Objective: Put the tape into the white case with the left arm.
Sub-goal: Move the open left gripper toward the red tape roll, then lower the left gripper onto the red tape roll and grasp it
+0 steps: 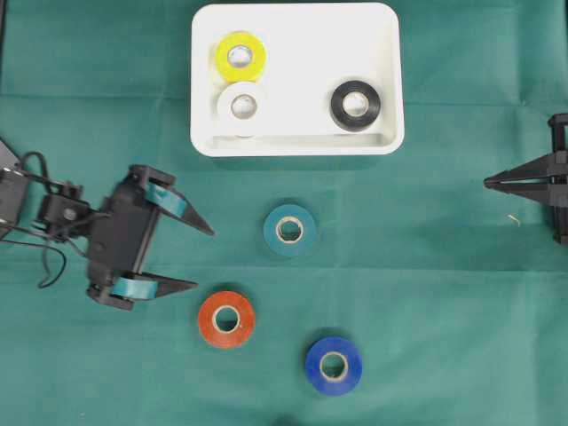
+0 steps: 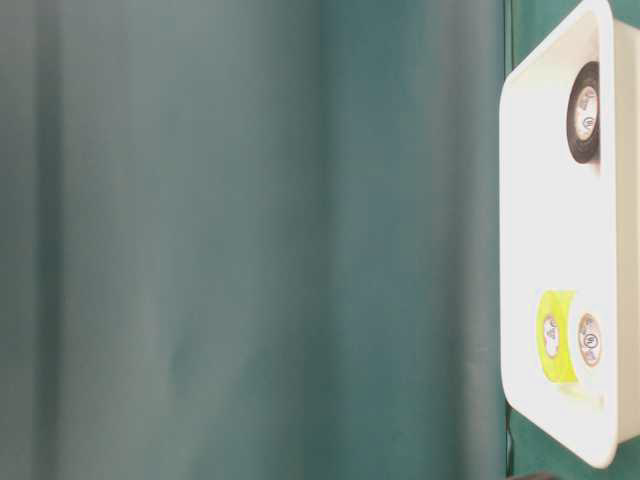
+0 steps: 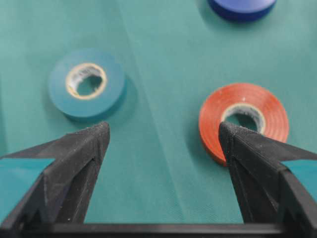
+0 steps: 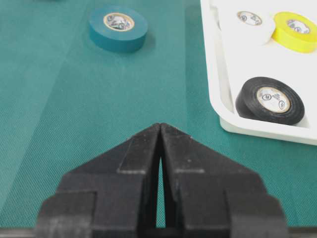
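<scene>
A: Tape status? Where is each roll seen?

B: Three rolls are seen inside the white case (image 1: 384,84) at 12 o'clock: yellow tape (image 1: 240,56), white tape (image 1: 242,106), black tape (image 1: 355,105). Three more are left on the green cloth (image 1: 444,293): teal tape (image 1: 290,230) at centre, red tape (image 1: 226,319) and blue tape (image 1: 334,365) twd 6 o'clock.

A: Grippers?

B: Left gripper (image 1: 204,258) is seen at 9 o'clock, fingers spread wide, nothing held; red tape lies just off its lower tip. Right gripper (image 1: 488,183) is parked at 3 o'clock, tips pressed together, nothing btwn them.
</scene>
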Controlling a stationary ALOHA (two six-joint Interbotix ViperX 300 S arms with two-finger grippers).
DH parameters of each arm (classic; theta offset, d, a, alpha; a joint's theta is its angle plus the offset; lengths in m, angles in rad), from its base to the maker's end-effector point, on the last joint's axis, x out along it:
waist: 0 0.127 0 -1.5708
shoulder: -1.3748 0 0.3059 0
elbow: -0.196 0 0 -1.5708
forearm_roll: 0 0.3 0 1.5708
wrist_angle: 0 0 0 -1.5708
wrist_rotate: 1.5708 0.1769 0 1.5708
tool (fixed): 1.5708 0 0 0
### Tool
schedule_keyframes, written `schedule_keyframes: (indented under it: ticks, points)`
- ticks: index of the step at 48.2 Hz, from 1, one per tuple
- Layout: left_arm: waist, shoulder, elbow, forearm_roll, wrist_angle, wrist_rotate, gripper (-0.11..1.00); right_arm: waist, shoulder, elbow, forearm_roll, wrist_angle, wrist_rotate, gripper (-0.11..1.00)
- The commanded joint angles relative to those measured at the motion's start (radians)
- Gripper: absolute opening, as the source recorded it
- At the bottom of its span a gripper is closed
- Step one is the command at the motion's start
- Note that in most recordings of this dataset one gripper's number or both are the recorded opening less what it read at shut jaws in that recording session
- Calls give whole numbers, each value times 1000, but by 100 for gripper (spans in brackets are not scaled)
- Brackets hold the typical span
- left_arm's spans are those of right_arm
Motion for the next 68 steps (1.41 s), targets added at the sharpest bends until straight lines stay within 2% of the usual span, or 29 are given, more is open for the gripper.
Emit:
schedule_keyframes:
  ticks: [1, 11, 23, 41, 68]
  points:
    - [-14, 32, -40, -2, -5, 0, 89, 0, 5, -11, -2, -11, 2, -9]
    - [-52, 106, -80, -2, -5, -6, 89, -2, 5, -12, 0, -11, 2, -9]
    - [-67, 184, -120, 0, -3, -58, 89, 0, 5, -11, 0, -11, 2, -9]
    - [-67, 318, -189, 0, -3, -57, 89, 0, 5, -11, -2, -11, 2, -9]
    - [-67, 411, -212, 0, -3, -57, 89, -2, 5, -11, 0, -12, 0, -9]
